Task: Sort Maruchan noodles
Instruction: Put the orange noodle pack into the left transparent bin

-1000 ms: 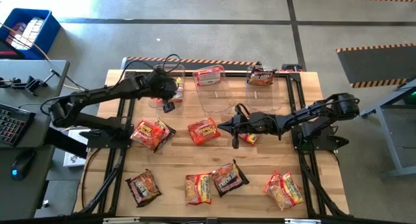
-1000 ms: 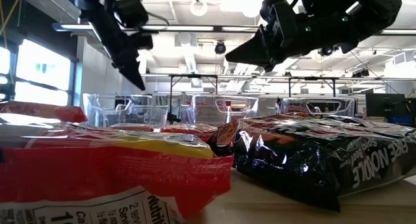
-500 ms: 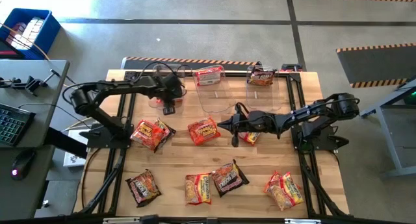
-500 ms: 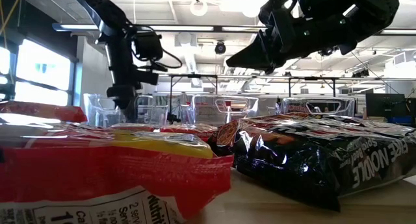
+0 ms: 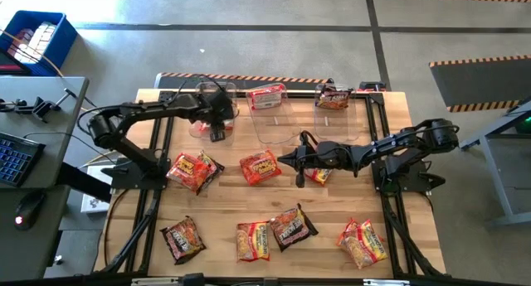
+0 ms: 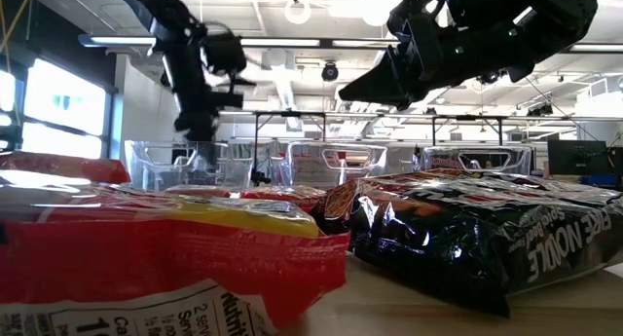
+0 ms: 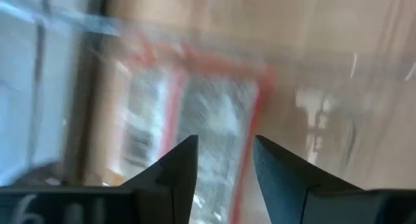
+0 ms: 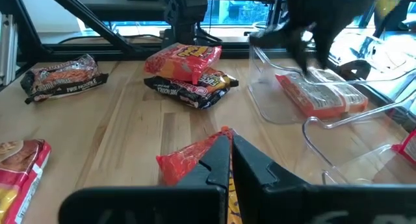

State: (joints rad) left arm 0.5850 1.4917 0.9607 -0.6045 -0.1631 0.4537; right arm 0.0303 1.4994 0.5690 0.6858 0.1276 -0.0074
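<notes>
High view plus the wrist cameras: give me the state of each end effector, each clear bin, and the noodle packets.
left end effector: open, empty, over the left bin.
right end effector: shut, nothing visibly held, above the table.
left bin: holds a red-and-white packet.
middle bin: holds a second red-and-white packet.
right bin: holds a dark packet.
loose packets: lying unsorted on the table.
</notes>
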